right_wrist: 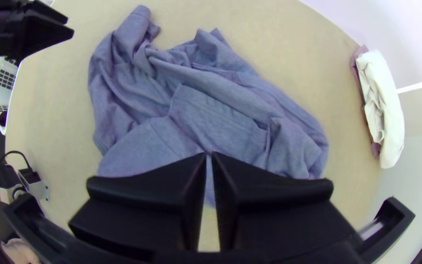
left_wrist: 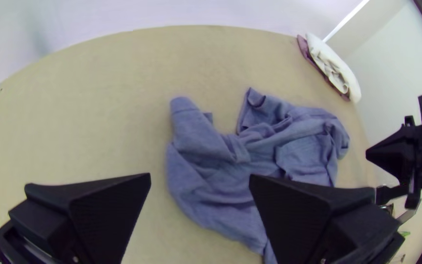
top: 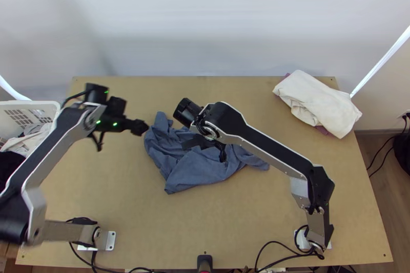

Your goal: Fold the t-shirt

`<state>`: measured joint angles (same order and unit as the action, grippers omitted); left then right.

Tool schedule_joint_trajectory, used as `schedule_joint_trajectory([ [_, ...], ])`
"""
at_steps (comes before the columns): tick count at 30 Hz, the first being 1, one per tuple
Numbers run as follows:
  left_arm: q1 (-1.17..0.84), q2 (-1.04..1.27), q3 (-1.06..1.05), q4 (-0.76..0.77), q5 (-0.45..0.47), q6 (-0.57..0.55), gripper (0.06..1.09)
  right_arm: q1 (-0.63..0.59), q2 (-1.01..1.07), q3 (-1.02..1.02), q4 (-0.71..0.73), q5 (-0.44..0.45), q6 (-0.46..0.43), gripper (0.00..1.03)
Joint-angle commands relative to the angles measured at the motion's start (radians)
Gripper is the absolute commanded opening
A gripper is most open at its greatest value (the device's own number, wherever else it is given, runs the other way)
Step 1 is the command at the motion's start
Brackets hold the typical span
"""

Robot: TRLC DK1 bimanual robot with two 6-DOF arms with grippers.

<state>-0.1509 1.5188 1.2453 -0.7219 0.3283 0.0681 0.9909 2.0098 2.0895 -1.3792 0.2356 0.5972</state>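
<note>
Right gripper (top: 206, 142), bunched t-shirt (top: 197, 170), top view's plugs (top: 406, 116)

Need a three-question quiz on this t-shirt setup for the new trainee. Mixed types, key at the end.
1. True or false: the t-shirt lies bunched on the table.
2. The left gripper is: (a) open, (b) shut, (c) clamped on a sleeve.
3. Fill in: seen from the arms' bases, the white cloth lies near the table's far ____ corner.

Key: 1 true; 2 a; 3 right
</note>
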Motion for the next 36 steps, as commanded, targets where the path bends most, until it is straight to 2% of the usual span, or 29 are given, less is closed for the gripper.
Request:
schedule_joint_trajectory([
  [1,-0.024,0.104,0.071,0.026,-0.017,-0.011,1.04,0.037,-0.006,-0.028,-0.032,-0.012,-0.013,0.64],
  [7,-0.042,0.192,0.115,0.061,-0.026,-0.016,1.04,0.123,0.119,0.006,-0.034,-0.016,-0.04,0.64],
  [16,-0.03,0.188,0.112,0.07,-0.028,-0.021,1.04,0.134,0.353,0.224,-0.026,-0.024,-0.056,0.64],
  [29,0.005,0.172,0.102,0.07,-0.028,-0.011,1.04,0.094,0.409,0.225,0.097,-0.005,-0.099,0.64],
  [36,0.014,0.172,0.106,0.07,-0.028,-0.01,1.04,0.081,0.446,0.215,0.101,-0.007,-0.103,0.64],
])
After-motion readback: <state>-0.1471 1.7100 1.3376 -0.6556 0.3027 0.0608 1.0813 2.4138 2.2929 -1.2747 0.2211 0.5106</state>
